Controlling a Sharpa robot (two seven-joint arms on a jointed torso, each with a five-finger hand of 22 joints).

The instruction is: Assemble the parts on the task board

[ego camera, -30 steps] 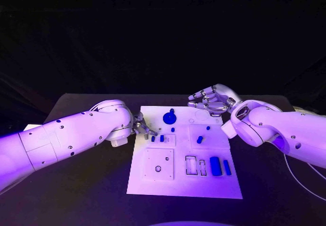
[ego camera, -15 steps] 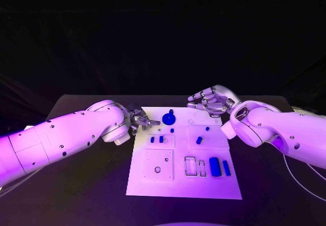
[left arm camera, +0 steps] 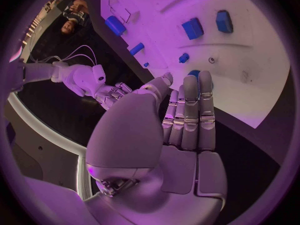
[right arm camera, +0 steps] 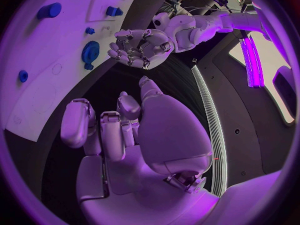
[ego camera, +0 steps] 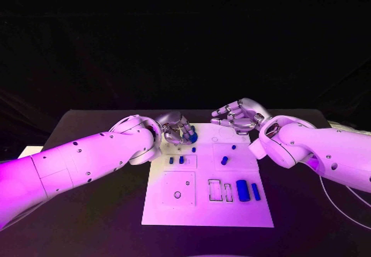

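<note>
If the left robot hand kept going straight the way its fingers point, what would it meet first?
Most likely the round blue gear at the far end of the task board. In the left wrist view, the left robot hand points its fingertips straight at it, though the gap is unclear.

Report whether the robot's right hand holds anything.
Empty: the silver right hand has its fingers loosely curled, nothing between them, beside the white task board.

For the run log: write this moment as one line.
left hand: open, over blue gear at far end of board | right hand: loosely curled, holding nothing, off board's far right corner
</note>
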